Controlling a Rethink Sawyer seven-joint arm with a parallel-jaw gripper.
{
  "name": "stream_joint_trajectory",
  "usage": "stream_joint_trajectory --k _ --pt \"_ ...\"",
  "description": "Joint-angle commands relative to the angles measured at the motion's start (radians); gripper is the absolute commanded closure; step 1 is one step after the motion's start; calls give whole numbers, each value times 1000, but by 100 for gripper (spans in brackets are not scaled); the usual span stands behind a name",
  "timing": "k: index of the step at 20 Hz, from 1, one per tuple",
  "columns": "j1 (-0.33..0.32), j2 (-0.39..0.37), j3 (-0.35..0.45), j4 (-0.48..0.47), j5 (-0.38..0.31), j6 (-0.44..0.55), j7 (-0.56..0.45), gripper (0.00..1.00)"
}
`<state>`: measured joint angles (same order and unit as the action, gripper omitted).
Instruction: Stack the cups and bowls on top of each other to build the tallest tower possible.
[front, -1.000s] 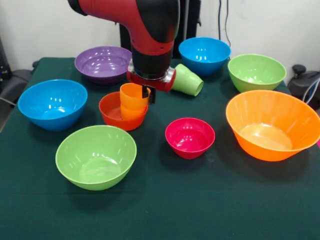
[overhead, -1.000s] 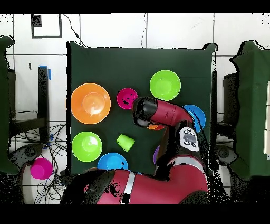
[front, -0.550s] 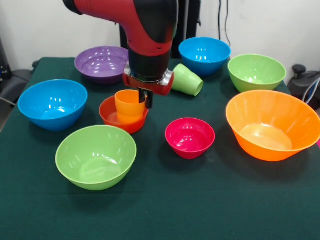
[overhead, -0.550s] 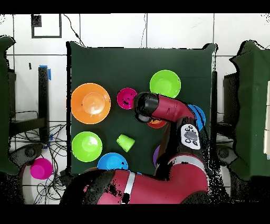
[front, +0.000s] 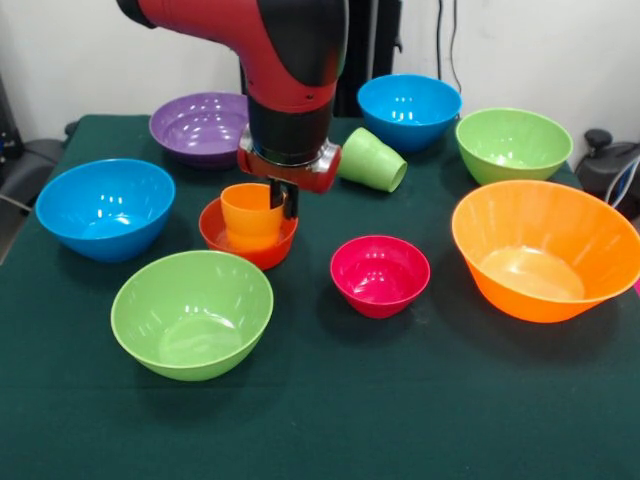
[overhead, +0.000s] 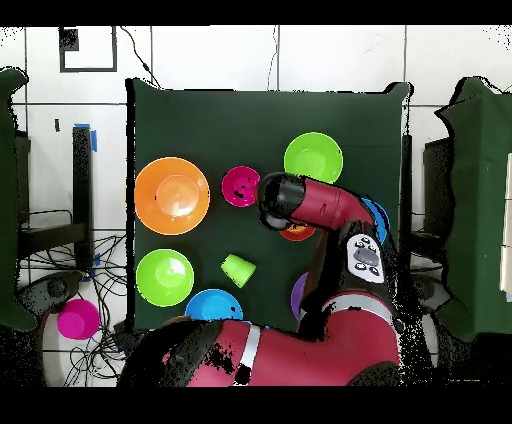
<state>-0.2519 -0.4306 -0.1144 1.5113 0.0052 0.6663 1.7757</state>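
Orange cup (front: 251, 214) stands upright in the red-orange bowl (front: 247, 238), gripper (front: 283, 198) at its 3 o'clock rim, jaws closed on it.

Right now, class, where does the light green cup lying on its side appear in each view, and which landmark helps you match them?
Front view: the light green cup lies tipped over, right of the arm, upper centre.
Overhead view: the cup sits near the table's middle, lower centre.
Shared landmark: the blue bowl beside it.
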Motion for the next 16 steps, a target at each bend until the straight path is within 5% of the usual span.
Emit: stream_joint_trajectory --k 1,5,6,16 --pt "-39 49 59 -42 -79 26 -28 100" --pt "-51 63 70 -35 -80 24 -36 100" --pt "-54 62 77 -30 -80 11 -35 0" --pt "-30 26 42 25 -64 -13 47 0"
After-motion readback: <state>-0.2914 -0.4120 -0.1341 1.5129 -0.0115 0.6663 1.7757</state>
